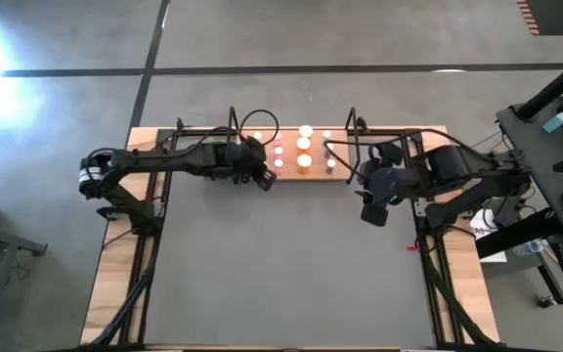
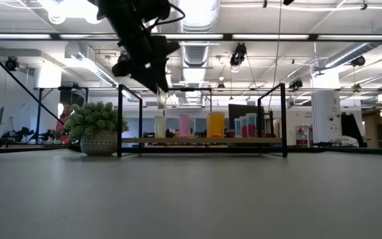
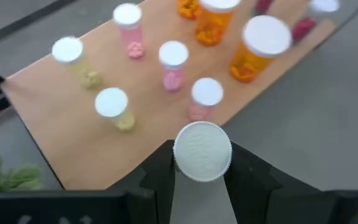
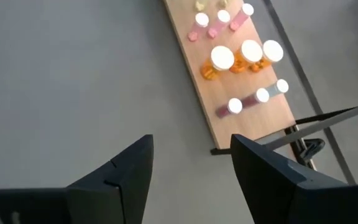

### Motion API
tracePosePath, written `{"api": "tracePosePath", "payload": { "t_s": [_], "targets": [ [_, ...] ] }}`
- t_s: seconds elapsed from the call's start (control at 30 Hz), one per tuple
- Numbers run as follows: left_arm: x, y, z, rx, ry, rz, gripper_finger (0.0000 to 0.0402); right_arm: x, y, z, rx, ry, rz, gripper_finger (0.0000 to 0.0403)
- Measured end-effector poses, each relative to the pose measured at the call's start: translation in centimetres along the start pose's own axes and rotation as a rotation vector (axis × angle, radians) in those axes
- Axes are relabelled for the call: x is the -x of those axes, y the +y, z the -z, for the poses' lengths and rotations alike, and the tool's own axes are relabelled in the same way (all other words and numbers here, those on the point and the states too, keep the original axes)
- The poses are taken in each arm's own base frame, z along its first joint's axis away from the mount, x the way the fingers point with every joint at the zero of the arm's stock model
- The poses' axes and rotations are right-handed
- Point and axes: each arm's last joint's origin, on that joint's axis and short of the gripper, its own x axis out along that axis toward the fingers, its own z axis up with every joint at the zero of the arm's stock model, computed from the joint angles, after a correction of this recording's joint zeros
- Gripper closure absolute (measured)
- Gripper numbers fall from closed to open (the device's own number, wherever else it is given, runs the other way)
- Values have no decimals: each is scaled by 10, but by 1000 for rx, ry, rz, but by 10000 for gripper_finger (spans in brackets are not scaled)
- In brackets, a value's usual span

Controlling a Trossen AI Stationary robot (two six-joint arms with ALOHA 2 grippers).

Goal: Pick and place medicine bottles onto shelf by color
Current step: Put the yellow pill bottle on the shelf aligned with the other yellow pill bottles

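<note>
Your left gripper clamps a white-capped bottle above the shelf; your right gripper hangs empty, fingers apart, beside it.

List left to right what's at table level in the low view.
Plant → yellow bottle → pink bottle → orange bottle → red bottles, all but the plant on the shelf.
</note>
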Motion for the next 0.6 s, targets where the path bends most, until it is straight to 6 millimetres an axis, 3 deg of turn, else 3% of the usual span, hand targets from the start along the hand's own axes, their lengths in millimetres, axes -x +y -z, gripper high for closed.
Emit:
{"api": "tracePosePath", "payload": {
  "t_s": [0.27,0.6],
  "targets": [
    [-23,9,23,117,-38,-41,299,-6,-1,1,8,6,58,197],
    [-21,7,17,76,-68,-36,299,-6,-3,1,8,-2,89,197]
  ]
}}
